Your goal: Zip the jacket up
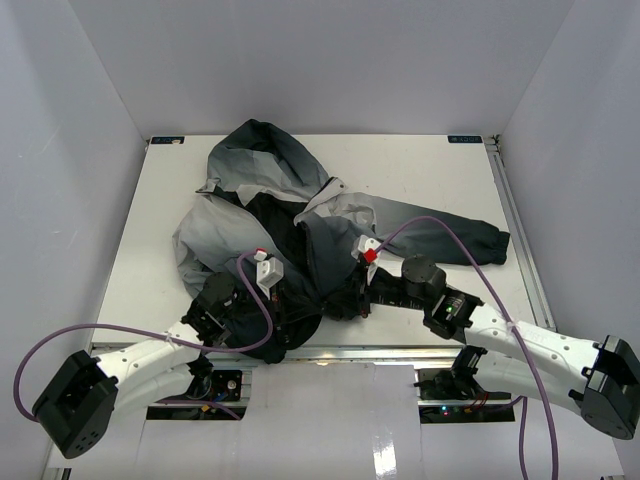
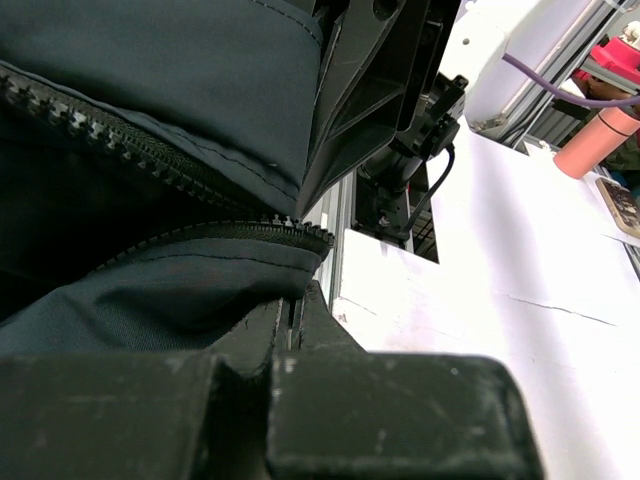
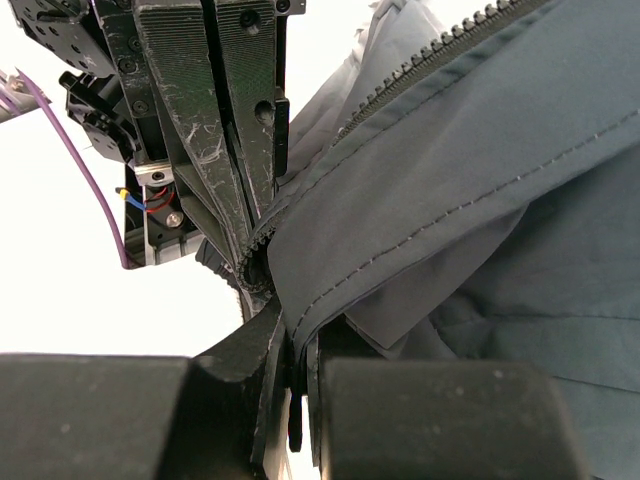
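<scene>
The jacket (image 1: 262, 160) lies spread on the table, hood at the back, one sleeve (image 1: 450, 240) stretched right, its front open with black lining showing. My left gripper (image 1: 303, 303) and right gripper (image 1: 343, 300) meet at the jacket's near hem. In the left wrist view the left gripper (image 2: 293, 303) is shut on the dark hem just under the end of a zipper row (image 2: 235, 230); the other row (image 2: 110, 135) runs up left. The right gripper (image 3: 298, 345) is shut on the stitched fabric edge (image 3: 400, 250). The left arm's fingers (image 3: 215, 120) pinch the zipper end right above it.
The table's front rail (image 2: 340, 235) runs directly under both grippers. Purple cables (image 1: 150, 335) loop from each wrist. White walls close in the table (image 1: 420, 170) on three sides. A pink bottle (image 2: 598, 138) stands off the table, beyond the right arm's base.
</scene>
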